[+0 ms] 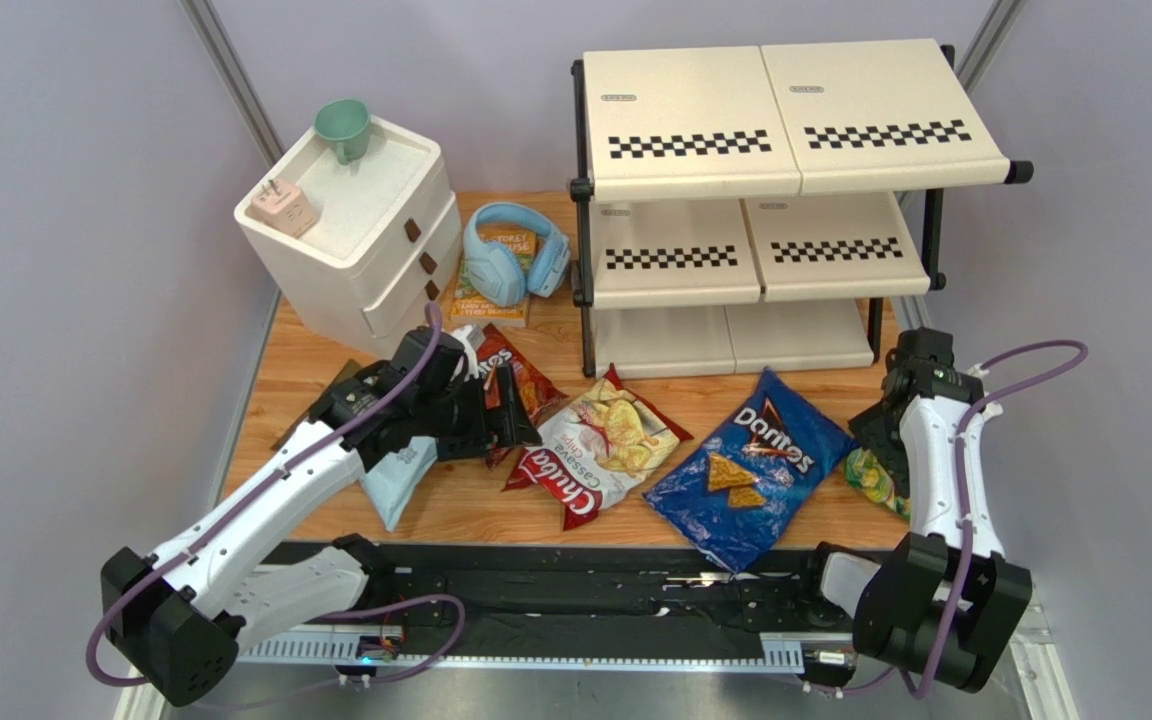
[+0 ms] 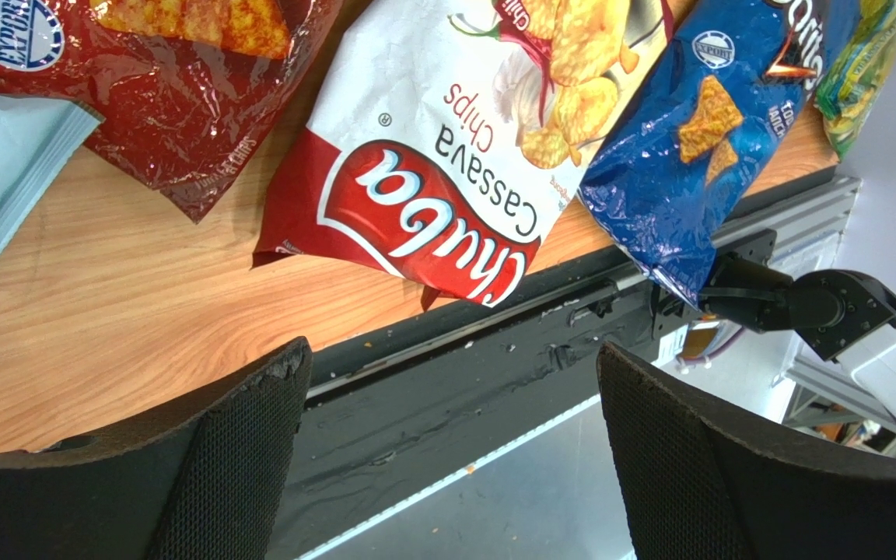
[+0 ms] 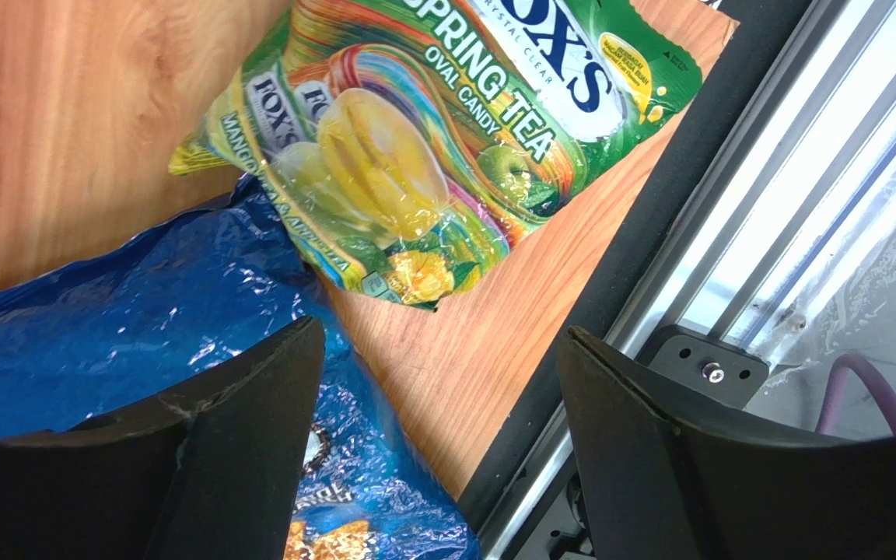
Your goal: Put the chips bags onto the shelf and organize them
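Note:
The cream shelf (image 1: 793, 180) stands at the back right, its boards bare. On the wooden table lie a red Doritos bag (image 1: 525, 383), a white-and-red cassava bag (image 1: 605, 443), a blue Doritos bag (image 1: 748, 465), a small green-yellow bag (image 1: 875, 480) and a pale-blue bag (image 1: 394, 483). My left gripper (image 1: 500, 417) hovers open beside the red bag; its fingers (image 2: 242, 443) frame only the table's front rail. My right gripper (image 3: 441, 350) is open low over the table. The blue bag's edge (image 3: 126, 338) lies by its left finger, and the green-yellow bag (image 3: 418, 152) sits just beyond the fingertips.
A white three-drawer cabinet (image 1: 349, 225) stands at the back left with a green cup (image 1: 343, 128) and a pink item (image 1: 285, 206) on top. Blue headphones (image 1: 512, 248) rest on an orange book (image 1: 485, 300). A black rail (image 1: 582, 588) runs along the near edge.

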Action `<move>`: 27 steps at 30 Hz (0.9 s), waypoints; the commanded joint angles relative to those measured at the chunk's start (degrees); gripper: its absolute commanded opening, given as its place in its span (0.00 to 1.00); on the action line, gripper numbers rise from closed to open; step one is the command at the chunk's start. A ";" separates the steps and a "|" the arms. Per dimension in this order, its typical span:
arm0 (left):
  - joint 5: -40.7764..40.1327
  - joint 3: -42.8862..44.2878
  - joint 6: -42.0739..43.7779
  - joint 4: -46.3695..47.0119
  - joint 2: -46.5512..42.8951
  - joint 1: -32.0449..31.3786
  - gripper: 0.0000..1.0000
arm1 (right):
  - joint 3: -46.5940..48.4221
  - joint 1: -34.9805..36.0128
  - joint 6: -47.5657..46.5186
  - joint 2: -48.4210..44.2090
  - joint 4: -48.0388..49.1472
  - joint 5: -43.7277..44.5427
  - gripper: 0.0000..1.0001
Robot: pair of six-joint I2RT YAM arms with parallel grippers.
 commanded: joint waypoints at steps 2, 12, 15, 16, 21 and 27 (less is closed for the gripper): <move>2.49 -2.07 -0.56 3.97 -1.79 1.27 0.96 | -0.80 -0.64 0.24 4.04 1.68 1.00 0.77; 4.17 -3.74 1.11 3.45 -1.53 4.18 0.95 | -0.80 -0.81 0.23 12.21 5.81 -1.19 0.78; 3.82 -3.04 1.63 2.75 -1.27 4.18 0.95 | -1.85 -0.90 1.02 12.22 7.21 -1.98 0.76; 3.73 -3.04 1.81 2.66 -1.44 4.18 0.95 | -2.82 -0.90 1.03 12.39 7.65 -2.25 0.75; 4.08 -3.57 1.64 2.74 -1.27 4.18 0.95 | -5.19 -0.81 1.29 14.06 10.38 -1.99 0.64; 4.17 -3.48 1.90 2.13 -1.27 4.18 0.95 | -7.83 -0.99 1.12 13.98 11.00 -3.21 0.25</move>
